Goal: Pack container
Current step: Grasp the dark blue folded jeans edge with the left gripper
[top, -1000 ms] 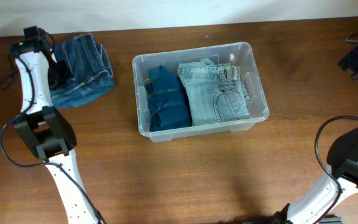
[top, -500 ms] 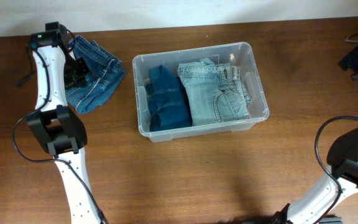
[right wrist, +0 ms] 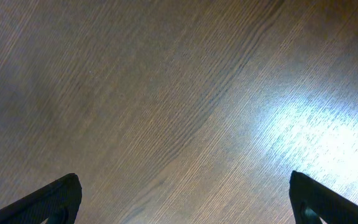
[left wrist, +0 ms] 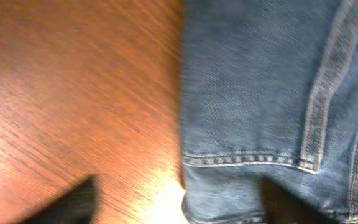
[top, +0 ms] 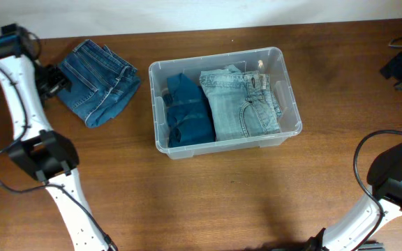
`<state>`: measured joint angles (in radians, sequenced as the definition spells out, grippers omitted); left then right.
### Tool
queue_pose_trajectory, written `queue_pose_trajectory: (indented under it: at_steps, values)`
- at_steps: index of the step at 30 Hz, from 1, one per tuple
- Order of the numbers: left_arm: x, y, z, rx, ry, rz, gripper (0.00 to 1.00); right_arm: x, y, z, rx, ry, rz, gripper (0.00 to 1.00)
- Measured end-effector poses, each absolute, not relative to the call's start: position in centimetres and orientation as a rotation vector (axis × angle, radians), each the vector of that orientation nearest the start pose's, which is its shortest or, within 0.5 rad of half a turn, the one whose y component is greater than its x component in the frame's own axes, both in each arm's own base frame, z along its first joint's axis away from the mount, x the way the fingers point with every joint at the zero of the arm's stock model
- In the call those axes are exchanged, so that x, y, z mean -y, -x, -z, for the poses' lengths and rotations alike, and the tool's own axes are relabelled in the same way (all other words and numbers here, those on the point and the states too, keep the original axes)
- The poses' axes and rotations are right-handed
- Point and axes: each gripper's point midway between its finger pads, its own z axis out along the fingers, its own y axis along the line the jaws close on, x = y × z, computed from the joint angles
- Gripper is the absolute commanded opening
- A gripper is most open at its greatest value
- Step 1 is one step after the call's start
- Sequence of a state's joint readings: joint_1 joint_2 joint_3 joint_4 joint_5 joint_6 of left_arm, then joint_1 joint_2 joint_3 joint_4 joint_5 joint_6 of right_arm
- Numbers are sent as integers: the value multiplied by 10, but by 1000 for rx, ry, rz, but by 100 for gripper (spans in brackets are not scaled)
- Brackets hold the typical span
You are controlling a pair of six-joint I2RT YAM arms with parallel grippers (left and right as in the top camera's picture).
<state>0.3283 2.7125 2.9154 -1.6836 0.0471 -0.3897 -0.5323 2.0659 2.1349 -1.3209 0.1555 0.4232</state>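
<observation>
The container (top: 160, 104) is a clear plastic tub standing mid-table. Inside it lie dark teal jeans (top: 187, 110) on the left and light blue jeans (top: 244, 103) on the right. A folded pair of mid-blue jeans (top: 102, 82) rests on the table to the left of the tub. My left gripper (top: 53, 79) hovers open at the left edge of this pair. In the left wrist view, the jeans' (left wrist: 272, 81) hem lies between the spread fingers (left wrist: 67, 202). My right gripper (top: 398, 66) is open at the far right, over bare wood (right wrist: 185, 205).
The wooden table (top: 208, 195) runs to a pale wall along the back edge. Both arms' bases and cables stand at the front left (top: 44, 157) and front right (top: 396, 181). Cables lie by the right gripper at the far right edge.
The left gripper pulled the folded jeans right towards the tub, then opened, let them go and drew back to the left. The right arm has not moved.
</observation>
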Motion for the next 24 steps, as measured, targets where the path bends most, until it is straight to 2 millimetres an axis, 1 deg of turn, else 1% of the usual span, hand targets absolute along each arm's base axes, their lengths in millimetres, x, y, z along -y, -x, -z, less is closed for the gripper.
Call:
queue_pose_trajectory:
  at_steps: [2, 7, 10, 12, 13, 18, 24]
  values:
    - [-169, -481, -87, -2833, 1131, 130, 99, 258, -385, -191, -2489, -1328, 244, 98]
    - [-182, -478, -89, -2789, 1194, 270, 100, 258, -385, -191, -2489, -1328, 244, 99]
    - [-180, -487, -87, -2756, 1171, 403, 99, 258, -385, -191, -2489, -1329, 244, 98]
    - [-174, -494, -81, -2748, 1150, 492, 99, 258, -385, -191, -2489, -1329, 244, 98]
    - [-170, -498, -73, -2751, 1142, 547, 99, 258, -385, -191, -2490, -1328, 244, 99]
    - [-164, -506, -45, -2759, 1143, 628, 99, 258, -385, -191, -2489, -1328, 244, 99]
    - [-159, -518, -35, -2725, 1115, 710, 99, 258, -385, -191, -2490, -1328, 244, 99]
